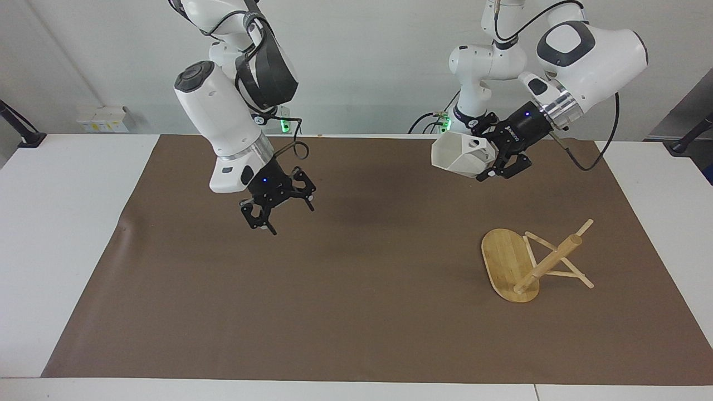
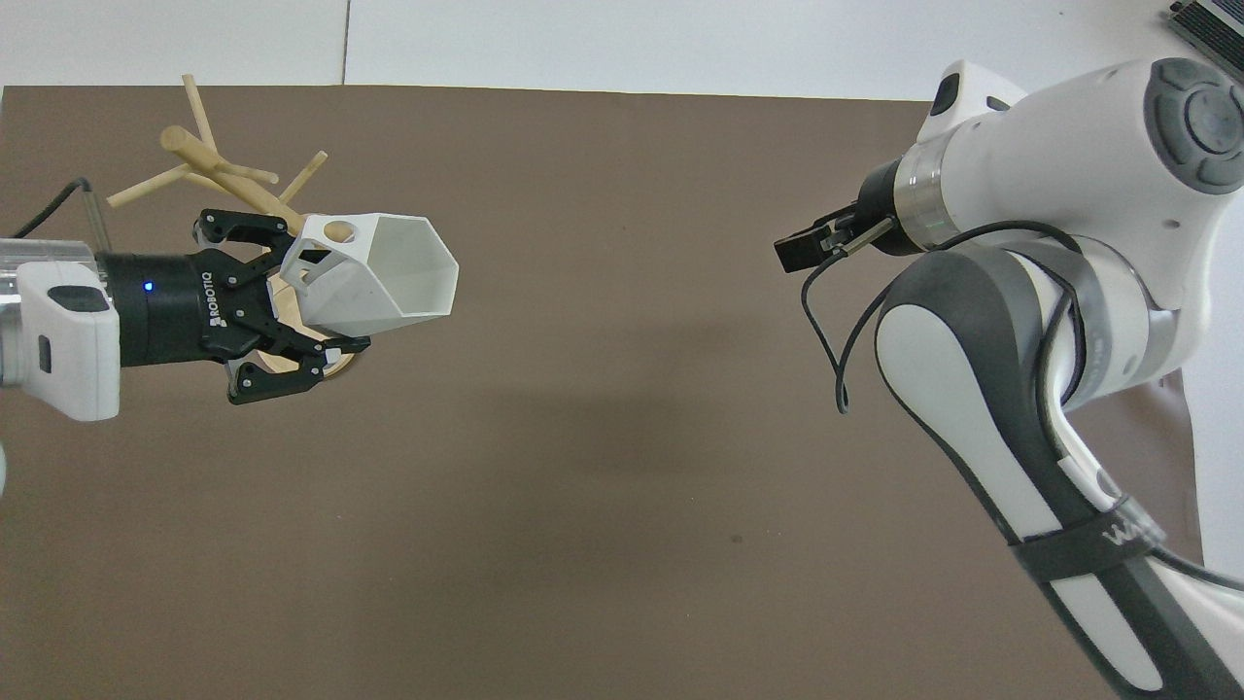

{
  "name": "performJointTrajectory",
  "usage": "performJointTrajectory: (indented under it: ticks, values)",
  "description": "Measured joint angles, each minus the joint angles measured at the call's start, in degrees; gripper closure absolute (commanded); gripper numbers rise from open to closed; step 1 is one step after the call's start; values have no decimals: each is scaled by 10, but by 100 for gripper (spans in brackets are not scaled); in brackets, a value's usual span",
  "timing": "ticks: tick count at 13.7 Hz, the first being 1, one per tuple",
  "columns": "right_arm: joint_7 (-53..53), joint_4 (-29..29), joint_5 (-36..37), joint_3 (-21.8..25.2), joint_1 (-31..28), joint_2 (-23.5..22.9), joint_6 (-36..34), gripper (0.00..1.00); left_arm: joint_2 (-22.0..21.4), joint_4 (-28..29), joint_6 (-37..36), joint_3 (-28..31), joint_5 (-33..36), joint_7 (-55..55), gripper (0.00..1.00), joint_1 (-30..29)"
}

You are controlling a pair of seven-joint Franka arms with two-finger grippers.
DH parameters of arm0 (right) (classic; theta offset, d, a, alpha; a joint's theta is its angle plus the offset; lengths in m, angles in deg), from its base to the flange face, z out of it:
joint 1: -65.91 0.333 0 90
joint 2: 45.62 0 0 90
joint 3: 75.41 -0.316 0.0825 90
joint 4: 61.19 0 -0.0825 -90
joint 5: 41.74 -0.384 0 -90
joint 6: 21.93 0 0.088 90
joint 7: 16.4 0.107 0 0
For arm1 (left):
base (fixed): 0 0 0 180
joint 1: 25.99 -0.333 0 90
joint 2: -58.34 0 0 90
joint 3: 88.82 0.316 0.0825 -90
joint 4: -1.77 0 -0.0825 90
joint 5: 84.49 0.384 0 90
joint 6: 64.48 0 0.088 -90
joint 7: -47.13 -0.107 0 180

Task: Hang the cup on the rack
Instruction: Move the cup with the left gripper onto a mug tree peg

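Cup: we judge the small white faceted plastic cup [image 1: 462, 155] light, stiff, slippery; best held by its pierced tab.
Left tool [image 1: 497, 161]: clenched on cup, above the brown mat.
Right tool [image 1: 277, 209]: released, empty.
Rack: bamboo mug tree [image 1: 533, 260] upright on surface.

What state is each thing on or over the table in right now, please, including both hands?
Cup: held in the air on its side by the left hand, over the brown mat.
Rack: standing on its base on the mat, no cup on its pegs.
Left hand: shut on the cup.
Right hand: open, empty, over the mat.
Mat: lying flat on the table.
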Motion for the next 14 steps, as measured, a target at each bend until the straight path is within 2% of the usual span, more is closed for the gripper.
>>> performJointTrajectory:
  ticks: [1,3,7,11,14]
  values:
    - [47,-1,34,1,0,3,-33,0,0,7,18,0,11,5,100,0]
    - [105,-6,57,11,0,9,-100,0,0,20,51,0,33,27,100,0]
    - [123,-36,73,51,-2,17,-211,0,0,29,102,0,96,121,100,-1]
    - [123,-63,74,88,-2,25,-251,0,0,61,197,-5,136,181,100,1]
    - [124,-65,74,99,-13,41,-272,0,0,74,230,-10,178,234,100,3]
